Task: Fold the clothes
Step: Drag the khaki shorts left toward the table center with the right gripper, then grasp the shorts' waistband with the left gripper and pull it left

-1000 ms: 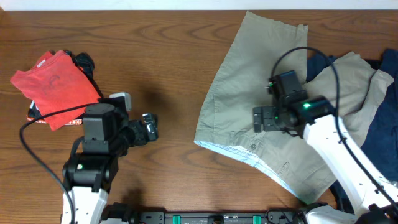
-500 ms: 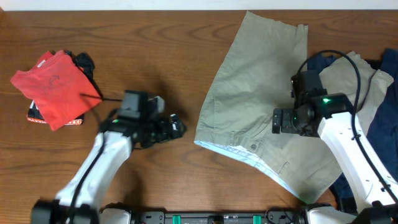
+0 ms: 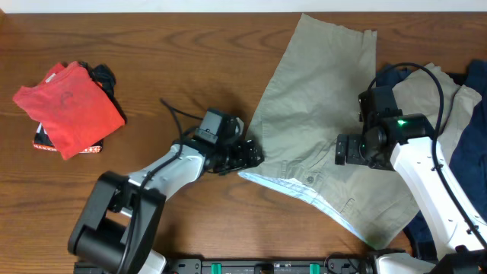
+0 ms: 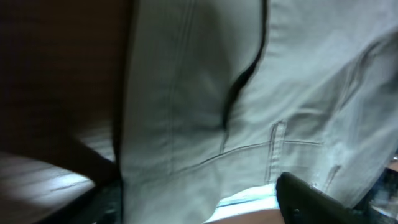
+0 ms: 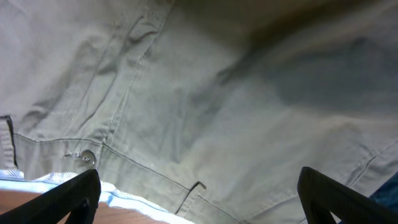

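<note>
Overhead view: the khaki trousers [image 3: 319,114] lie spread on the right half of the counter [image 3: 175,53]. The waistband faces the near edge, with its pale lining turned out. Dark blue denim [image 3: 466,171] lies partly under khaki cloth at the right edge. My left tool [image 3: 253,155] sits at the trousers' left edge by the waistband, fingers wide, holding nothing. My right tool [image 3: 342,149] hovers over the middle of the trousers, fingers also wide, holding nothing. A red T-shirt [image 3: 68,106] lies folded at far left. Bare counter separates it from the trousers.
</note>
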{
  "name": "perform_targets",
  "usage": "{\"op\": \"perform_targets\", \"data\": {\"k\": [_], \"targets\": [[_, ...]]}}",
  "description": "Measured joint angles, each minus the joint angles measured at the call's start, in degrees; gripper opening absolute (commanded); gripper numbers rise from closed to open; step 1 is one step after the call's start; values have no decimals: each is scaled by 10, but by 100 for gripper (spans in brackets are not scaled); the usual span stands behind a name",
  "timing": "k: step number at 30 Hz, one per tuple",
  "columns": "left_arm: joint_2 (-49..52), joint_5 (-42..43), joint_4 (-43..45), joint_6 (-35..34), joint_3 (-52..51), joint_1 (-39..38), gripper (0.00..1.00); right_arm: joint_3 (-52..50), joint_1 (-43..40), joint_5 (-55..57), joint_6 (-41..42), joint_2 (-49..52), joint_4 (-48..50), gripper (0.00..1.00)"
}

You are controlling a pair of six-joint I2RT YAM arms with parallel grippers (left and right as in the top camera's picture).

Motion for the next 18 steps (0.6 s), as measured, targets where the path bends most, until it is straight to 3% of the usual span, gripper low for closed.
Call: {"op": "perform_targets", "data": {"k": [1,8,11,14,15,16,18], "targets": [[8,-3,-1,-8,0,-5,6,0,0,0,0,0,-2,99],[12,-8,-58,8,3,22,6,0,-1,22,0,0,-16,99],[-16,-56,-156,50,43,109,6,0,-17,32,0,0,-18,99],[-33,-102,-194,74,113,184,7,0,-33,35,1,0,-17,99],[-37,-115,-195,78,143,211,10,0,-37,37,2,0,-16,99],[-39,-128,-193,82,172,234,22,0,-41,38,2,0,-16,99],[-45,-151,-182,91,229,276,73,0,-42,40,2,0,-13,99]]}}
